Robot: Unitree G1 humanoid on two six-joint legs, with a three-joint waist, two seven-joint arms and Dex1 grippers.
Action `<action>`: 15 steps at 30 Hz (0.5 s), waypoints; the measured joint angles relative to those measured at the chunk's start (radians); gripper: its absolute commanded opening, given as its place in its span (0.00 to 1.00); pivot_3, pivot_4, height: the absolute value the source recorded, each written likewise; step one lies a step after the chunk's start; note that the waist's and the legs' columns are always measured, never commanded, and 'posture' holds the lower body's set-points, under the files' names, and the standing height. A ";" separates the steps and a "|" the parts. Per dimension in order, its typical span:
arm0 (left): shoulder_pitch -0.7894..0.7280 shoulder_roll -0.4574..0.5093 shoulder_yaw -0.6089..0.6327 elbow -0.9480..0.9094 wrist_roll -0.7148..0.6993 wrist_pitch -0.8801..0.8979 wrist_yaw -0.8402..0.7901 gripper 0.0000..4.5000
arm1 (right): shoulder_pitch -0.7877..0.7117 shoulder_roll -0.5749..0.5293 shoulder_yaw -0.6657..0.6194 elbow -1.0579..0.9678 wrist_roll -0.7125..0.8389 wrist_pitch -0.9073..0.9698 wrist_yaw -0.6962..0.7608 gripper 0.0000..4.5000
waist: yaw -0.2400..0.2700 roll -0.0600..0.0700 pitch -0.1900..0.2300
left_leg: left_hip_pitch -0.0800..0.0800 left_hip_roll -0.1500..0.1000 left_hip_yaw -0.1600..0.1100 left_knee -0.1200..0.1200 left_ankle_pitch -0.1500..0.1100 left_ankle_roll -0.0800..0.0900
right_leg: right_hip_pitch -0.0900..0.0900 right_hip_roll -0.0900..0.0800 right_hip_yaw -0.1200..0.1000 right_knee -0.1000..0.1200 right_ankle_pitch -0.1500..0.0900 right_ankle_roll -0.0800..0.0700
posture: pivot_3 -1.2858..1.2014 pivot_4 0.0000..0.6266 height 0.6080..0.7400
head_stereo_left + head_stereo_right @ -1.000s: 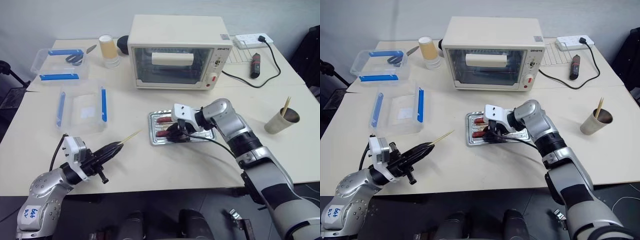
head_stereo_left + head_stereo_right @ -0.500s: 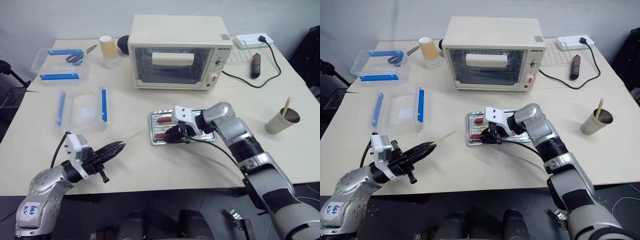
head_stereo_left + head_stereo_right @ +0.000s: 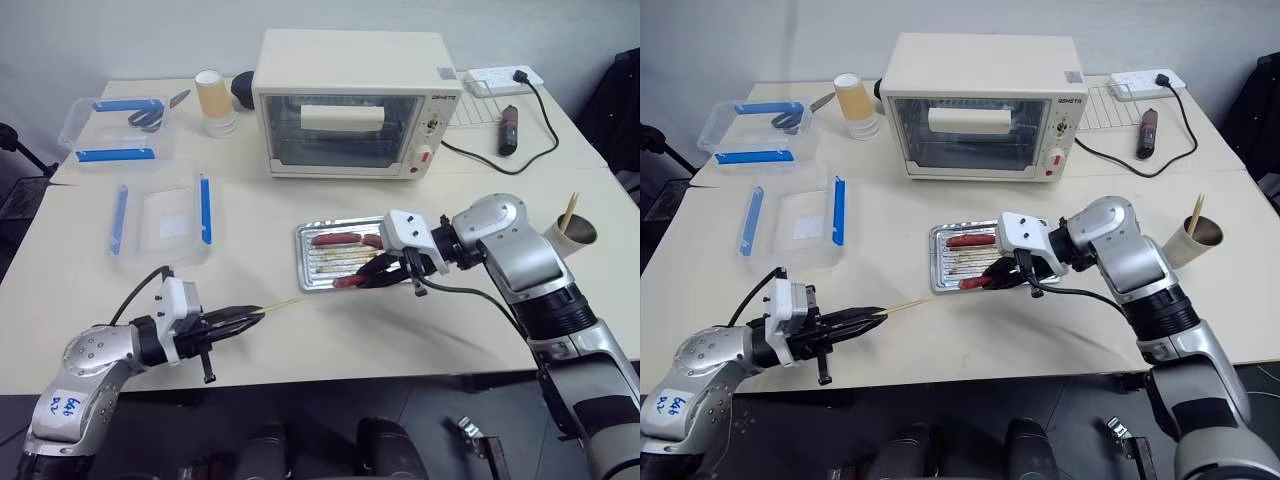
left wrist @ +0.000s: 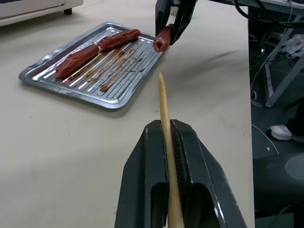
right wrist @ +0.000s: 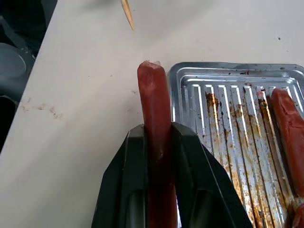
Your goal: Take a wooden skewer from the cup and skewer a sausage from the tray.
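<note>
The wooden skewer (image 3: 280, 304) is clamped in my left gripper (image 3: 238, 319), which is shut on it low over the table's front left. Its tip points at the sausage (image 3: 352, 281), a short gap away. My right gripper (image 3: 383, 271) is shut on that sausage and holds it just above the tray's (image 3: 304, 262) front edge, cut end toward the skewer (image 5: 127, 13). Two more sausages (image 4: 76, 58) (image 4: 118, 38) lie along the tray's far side. The cup (image 3: 1192, 240) with sticks stands at the far right, behind my right arm.
A toaster oven (image 3: 350, 100) stands behind the tray. Two clear boxes with blue clips (image 3: 160, 215) (image 3: 115, 125) and a yellowish lidded cup (image 3: 213, 100) are at the left rear. A power strip (image 3: 500, 78) and its cable lie at the back right.
My right gripper has risen out of the tray with one sausage, drawing back toward the front edge. My left gripper has swung the skewer round to point at that sausage.
</note>
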 measured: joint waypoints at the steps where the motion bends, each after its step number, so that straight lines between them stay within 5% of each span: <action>1: -0.003 0.000 -0.005 0.000 0.001 -0.001 -0.003 0.00 | 0.000 0.000 0.002 -0.004 0.003 0.005 0.000 0.14 | 0.000 0.000 0.000 | 0.000 0.000 0.000 0.000 0.000 0.000 | 0.000 0.000 0.000 0.000 0.000 0.000 | 0.52 0.24 1.00; 15: -0.036 -0.004 -0.028 0.003 0.001 0.002 -0.017 0.00 | 0.026 -0.011 0.045 -0.065 0.009 0.030 0.001 0.14 | 0.001 0.000 0.000 | 0.000 0.000 -0.001 0.001 0.000 0.000 | 0.000 0.000 0.000 0.000 0.000 0.000 | 0.52 0.24 1.00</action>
